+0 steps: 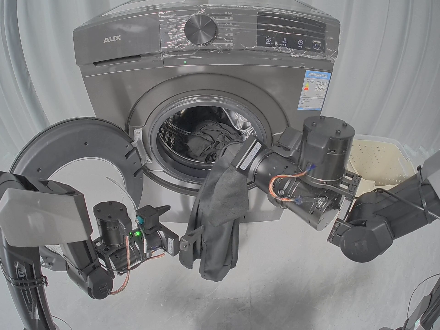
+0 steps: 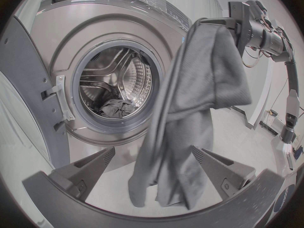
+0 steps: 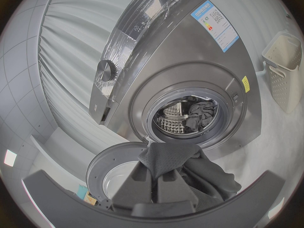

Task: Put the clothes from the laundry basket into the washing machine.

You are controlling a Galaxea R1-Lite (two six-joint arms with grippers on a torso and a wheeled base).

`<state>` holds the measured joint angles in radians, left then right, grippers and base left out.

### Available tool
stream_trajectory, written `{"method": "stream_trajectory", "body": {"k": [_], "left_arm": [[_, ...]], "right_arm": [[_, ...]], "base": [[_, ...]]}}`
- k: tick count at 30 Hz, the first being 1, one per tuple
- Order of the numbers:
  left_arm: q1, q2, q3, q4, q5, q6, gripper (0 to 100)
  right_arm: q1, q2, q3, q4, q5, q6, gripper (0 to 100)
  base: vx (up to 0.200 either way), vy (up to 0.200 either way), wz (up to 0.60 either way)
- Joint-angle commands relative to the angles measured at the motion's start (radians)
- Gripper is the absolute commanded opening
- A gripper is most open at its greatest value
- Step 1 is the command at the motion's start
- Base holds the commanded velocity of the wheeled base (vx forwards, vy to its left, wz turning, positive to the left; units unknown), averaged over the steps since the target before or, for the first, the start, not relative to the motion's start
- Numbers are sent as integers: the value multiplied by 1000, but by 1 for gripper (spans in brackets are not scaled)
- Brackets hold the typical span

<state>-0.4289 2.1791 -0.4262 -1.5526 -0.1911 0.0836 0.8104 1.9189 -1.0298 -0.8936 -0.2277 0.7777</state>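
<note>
- On the pale floor (image 1: pixel 298 276), against a white curtain (image 1: pixel 380 46): washing machine (image 1: pixel 137 83), grey, front-loading, with clear film over its control panel. The porthole is open and the steel drum is visible.
- Door (image 1: pixel 78 143): round and grey-rimmed, swung fully open to the robot's left of the porthole.
- Laundry basket (image 1: pixel 380 161): cream, perforated plastic, standing on the floor to the robot's right of the machine, behind the right arm. The part of its inside in view is empty.
- Grey garment (image 1: pixel 220 216): held at its upper end just outside the lower rim of the porthole. The rest hangs in long folds down the machine's front, and its lowest part is clear of the floor.
- Dark clothes (image 1: pixel 206 140): a crumpled heap inside the drum, lying on its floor.
- Right gripper (image 3: pixel 155 181): fingers pinched narrow on the top of the grey garment, level with the porthole's lower edge.
- Left gripper (image 2: pixel 152 149): low and in front of the open door, pointing at the hanging garment. Its fingers are spread wide and hold nothing. The cloth's lower part hangs at their tips, and whether they touch it cannot be told.
- Dial (image 1: pixel 200 28): round, at the centre of the panel.
- Label (image 1: pixel 314 90): a blue-edged sticker on the upper right of the front.
</note>
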Motion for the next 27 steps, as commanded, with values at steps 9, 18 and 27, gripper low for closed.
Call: {"method": "stream_trajectory", "body": {"k": [9, 18, 27], "left_arm": [[-34, 7, 83, -6, -71, 31, 100], [-63, 96, 35, -4, -105, 30, 100], [-56, 222, -95, -4, -108, 15, 100]], "right_arm": [[12, 65, -21, -24, -7, -3, 0], [18, 71, -42, -25, -10, -5, 0], [23, 66, -41, -27, -10, -5, 0]], "base": [[0, 0, 0], [0, 0, 0], [0, 0, 0]]}}
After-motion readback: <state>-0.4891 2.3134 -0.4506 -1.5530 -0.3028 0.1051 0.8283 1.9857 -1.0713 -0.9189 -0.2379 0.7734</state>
